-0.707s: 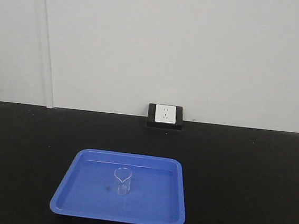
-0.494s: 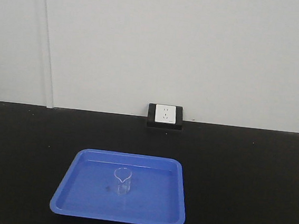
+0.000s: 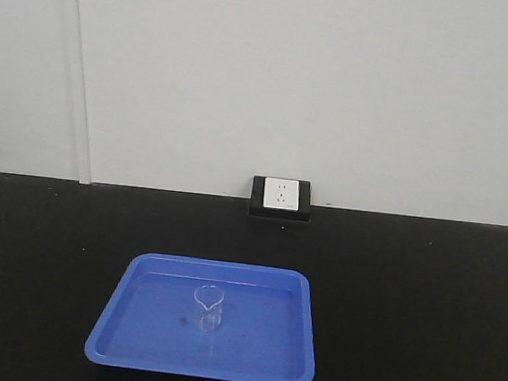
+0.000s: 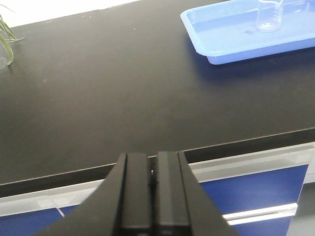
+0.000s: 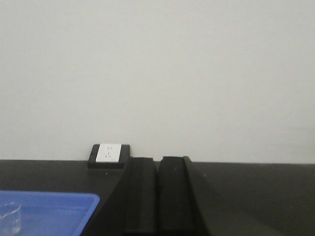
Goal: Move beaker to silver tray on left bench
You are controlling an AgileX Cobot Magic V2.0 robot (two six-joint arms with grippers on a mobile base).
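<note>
A small clear glass beaker (image 3: 208, 308) stands upright in the middle of a blue tray (image 3: 129, 277) on the black bench. The left wrist view shows the beaker (image 4: 269, 17) and blue tray (image 4: 197, 42) at its top right, far from my left gripper (image 4: 152, 164), which is shut with nothing in it over the bench's front edge. My right gripper (image 5: 158, 167) is shut and empty, to the right of the blue tray (image 5: 74, 204), where the beaker (image 5: 9, 219) shows faintly at the left edge. The silver tray is out of view.
A white wall socket in a black box (image 3: 281, 199) sits at the back of the bench against the wall. Green plant leaves (image 4: 6, 42) reach in at the far left. Blue cabinet fronts (image 4: 256, 189) lie below the bench edge.
</note>
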